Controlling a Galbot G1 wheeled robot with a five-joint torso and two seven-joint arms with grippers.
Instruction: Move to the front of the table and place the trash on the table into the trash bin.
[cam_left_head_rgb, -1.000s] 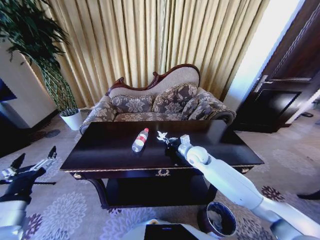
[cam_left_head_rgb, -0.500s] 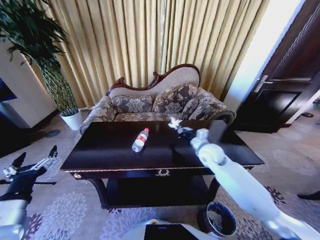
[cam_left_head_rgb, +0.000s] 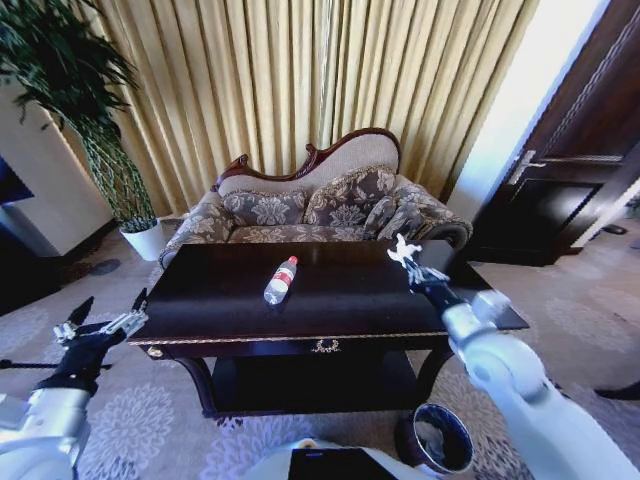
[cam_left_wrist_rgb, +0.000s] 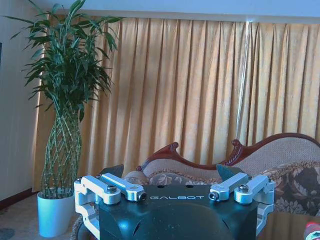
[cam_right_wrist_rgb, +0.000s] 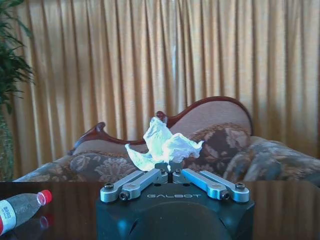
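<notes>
Head view shows the right gripper (cam_left_head_rgb: 407, 257) has swung from the centre of the dark glossy wooden table (cam_left_head_rgb: 200, 300) toward its three-o'clock edge, fingers pinched on a crumpled white paper wad (cam_left_head_rgb: 402, 246); one piece of trash is probably bin-bound. The round dark trash bin (cam_left_head_rgb: 437, 436) waits on the carpet at the gripper's six o'clock. The clear red-capped plastic bottle (cam_left_head_rgb: 281, 279) lies at its nine o'clock. The left gripper (cam_left_head_rgb: 101, 325) hangs spread beside the table's left end.

The bottle (cam_right_wrist_rgb: 17, 210) runs off the right wrist picture's edge (label half gone). The trash bin (cam_left_head_rgb: 438, 438) sits just left of the right arm.
</notes>
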